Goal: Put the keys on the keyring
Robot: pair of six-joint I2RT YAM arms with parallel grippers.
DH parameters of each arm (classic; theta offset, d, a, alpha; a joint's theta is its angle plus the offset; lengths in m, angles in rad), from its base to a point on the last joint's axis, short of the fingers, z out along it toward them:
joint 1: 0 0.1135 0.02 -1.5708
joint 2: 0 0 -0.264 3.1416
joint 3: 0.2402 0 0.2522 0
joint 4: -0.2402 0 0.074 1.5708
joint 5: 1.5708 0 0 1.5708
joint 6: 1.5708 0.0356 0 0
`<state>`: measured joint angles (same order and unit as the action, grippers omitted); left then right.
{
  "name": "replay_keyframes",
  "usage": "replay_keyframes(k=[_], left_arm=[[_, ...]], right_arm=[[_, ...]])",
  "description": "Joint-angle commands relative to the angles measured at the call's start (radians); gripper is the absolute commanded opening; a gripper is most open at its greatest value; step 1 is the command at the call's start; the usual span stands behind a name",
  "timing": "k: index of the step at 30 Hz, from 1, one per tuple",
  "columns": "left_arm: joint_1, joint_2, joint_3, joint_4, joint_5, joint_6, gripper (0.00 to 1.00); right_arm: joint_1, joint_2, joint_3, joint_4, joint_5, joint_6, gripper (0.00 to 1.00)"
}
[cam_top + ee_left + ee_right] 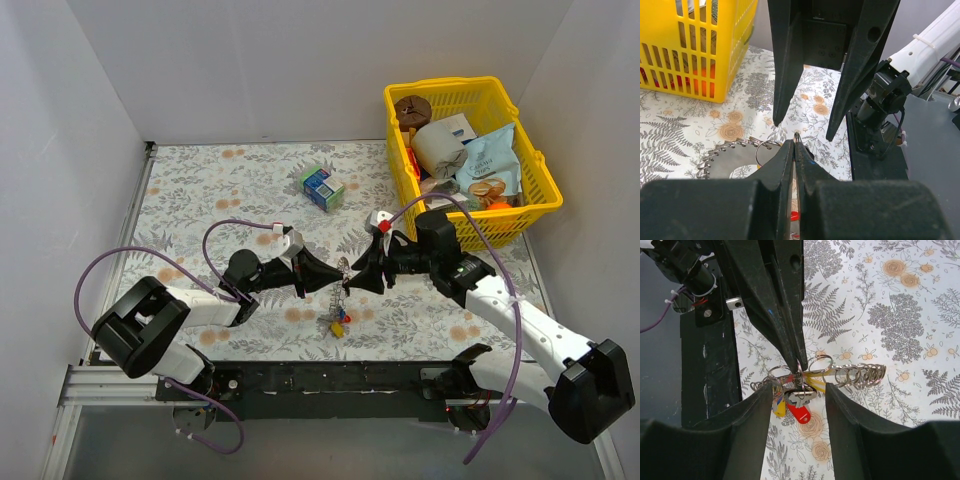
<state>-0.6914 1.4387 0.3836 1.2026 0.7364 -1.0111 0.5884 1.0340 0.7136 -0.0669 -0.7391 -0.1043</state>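
The keyring [343, 268] is held up off the table between my two grippers. In the left wrist view it is a grey ridged band [722, 161] with small wire rings on its edge. My left gripper [795, 143] is shut on a thin ring of it, and shows from above too [326, 272]. My right gripper [799, 392] is open, its jaws on either side of the hanging keys and not touching them; from above it sits just right of the ring [362, 272]. A red key [800, 414], a yellow key [779, 407] and a silver key [801, 397] hang below the keyring. They also show in the top view [338, 322].
A yellow basket [540, 195] full of groceries stands at the back right; it also shows in the left wrist view [695, 87]. A blue-green carton [322, 186] lies behind the grippers. The black rail [330, 382] runs along the near edge.
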Motion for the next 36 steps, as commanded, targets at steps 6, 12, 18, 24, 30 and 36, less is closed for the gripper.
replay_keyframes(k=[6, 12, 18, 24, 30, 36], left_arm=[[-0.005, -0.014, 0.009, 0.058, 0.012, -0.014, 0.0], [-0.005, -0.026, 0.011, 0.06, 0.015, -0.018, 0.0], [-0.005, -0.043, 0.014, 0.058, 0.015, -0.024, 0.0], [-0.005, -0.057, 0.023, 0.058, 0.024, -0.032, 0.0], [-0.005, -0.08, 0.028, 0.057, 0.034, -0.038, 0.0], [-0.007, -0.086, 0.037, 0.071, 0.047, -0.058, 0.0]], right_arm=[[-0.004, 0.024, -0.014, 0.056, -0.026, 0.006, 0.49], [-0.004, 0.034, -0.016, 0.058, -0.037, 0.006, 0.37], [-0.004, 0.044, -0.014, 0.056, -0.046, 0.006, 0.18], [-0.004, 0.061, -0.011, 0.058, -0.059, 0.008, 0.04], [-0.005, 0.078, -0.011, 0.053, -0.056, 0.009, 0.01], [-0.004, 0.097, -0.009, 0.053, -0.063, 0.009, 0.01]])
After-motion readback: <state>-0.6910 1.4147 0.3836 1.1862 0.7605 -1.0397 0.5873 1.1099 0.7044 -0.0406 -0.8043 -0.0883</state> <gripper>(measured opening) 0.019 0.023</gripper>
